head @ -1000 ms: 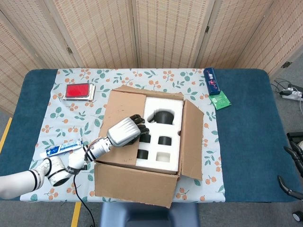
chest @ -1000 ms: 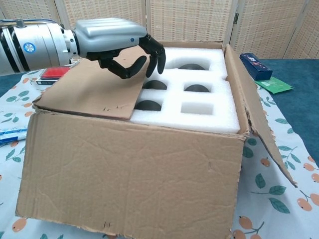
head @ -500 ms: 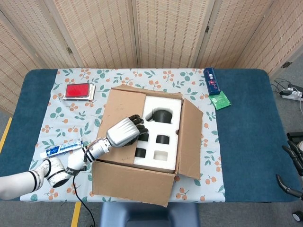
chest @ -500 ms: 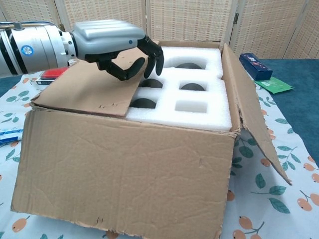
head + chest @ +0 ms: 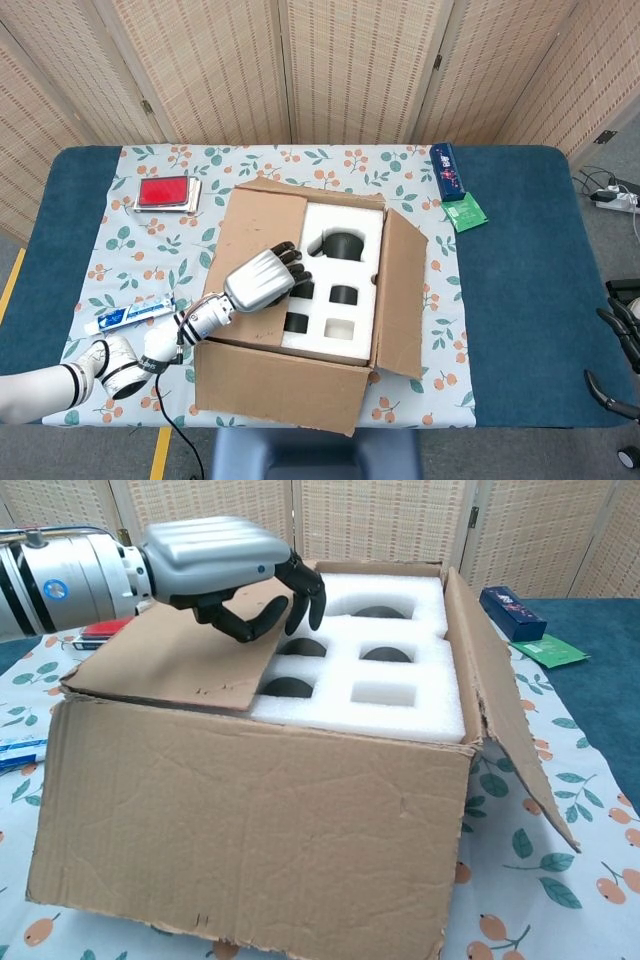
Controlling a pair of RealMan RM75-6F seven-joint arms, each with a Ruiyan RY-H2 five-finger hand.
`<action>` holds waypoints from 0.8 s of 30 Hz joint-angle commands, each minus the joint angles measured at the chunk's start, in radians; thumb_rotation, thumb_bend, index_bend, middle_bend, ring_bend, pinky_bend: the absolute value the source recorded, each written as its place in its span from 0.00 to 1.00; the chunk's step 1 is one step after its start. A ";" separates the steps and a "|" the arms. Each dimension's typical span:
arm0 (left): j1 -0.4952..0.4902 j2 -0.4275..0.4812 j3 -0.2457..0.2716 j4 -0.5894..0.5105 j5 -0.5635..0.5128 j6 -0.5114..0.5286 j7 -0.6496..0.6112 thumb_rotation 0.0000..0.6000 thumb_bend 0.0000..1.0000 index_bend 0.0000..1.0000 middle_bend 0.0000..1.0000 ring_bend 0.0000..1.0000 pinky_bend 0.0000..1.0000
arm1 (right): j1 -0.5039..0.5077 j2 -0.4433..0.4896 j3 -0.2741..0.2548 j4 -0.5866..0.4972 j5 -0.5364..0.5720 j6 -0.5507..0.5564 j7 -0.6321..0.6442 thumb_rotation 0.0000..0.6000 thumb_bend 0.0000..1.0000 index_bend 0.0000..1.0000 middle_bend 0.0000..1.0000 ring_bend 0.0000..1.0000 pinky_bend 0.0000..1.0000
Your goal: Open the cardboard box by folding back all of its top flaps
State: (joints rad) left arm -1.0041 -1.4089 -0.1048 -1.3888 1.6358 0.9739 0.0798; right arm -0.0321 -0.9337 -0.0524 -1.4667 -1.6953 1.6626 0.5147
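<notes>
The cardboard box (image 5: 290, 385) (image 5: 250, 820) stands mid-table on the patterned cloth. Its left flap (image 5: 250, 235) (image 5: 170, 655) lies flat over the box's left side. Its right flap (image 5: 400, 290) (image 5: 500, 690) leans outward, and white foam (image 5: 345, 220) (image 5: 400, 720) with dark items in its pockets shows between them. My left hand (image 5: 262, 278) (image 5: 225, 565) is over the left flap's free edge. Its dark fingers (image 5: 305, 590) curl down over that edge in front of the foam. My right hand appears at the right edge of the head view.
A red case (image 5: 163, 192) lies at the back left of the cloth. A toothpaste tube (image 5: 130, 314) (image 5: 20, 750) lies left of the box. A blue box (image 5: 447, 170) (image 5: 512, 612) and a green packet (image 5: 462, 212) (image 5: 548, 650) are at the back right.
The box has slid a little to the left and away from me over the last second. My left hand has kept its place on the flap's edge, and the flap still lies flat.
</notes>
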 commanded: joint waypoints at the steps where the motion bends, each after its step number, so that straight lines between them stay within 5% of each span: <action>1: 0.009 0.003 -0.002 0.000 -0.005 0.013 0.028 1.00 0.85 0.40 0.53 0.31 0.27 | 0.000 0.001 0.000 0.000 -0.001 0.001 0.003 0.44 0.50 0.02 0.00 0.09 0.12; 24: 0.106 0.171 -0.111 -0.147 -0.125 0.155 0.091 1.00 0.85 0.42 0.55 0.32 0.21 | 0.010 0.002 -0.010 -0.009 -0.024 -0.009 0.003 0.44 0.50 0.02 0.00 0.09 0.12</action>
State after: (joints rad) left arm -0.9081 -1.2518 -0.2051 -1.5294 1.5243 1.1213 0.1723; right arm -0.0220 -0.9312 -0.0616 -1.4751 -1.7188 1.6536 0.5181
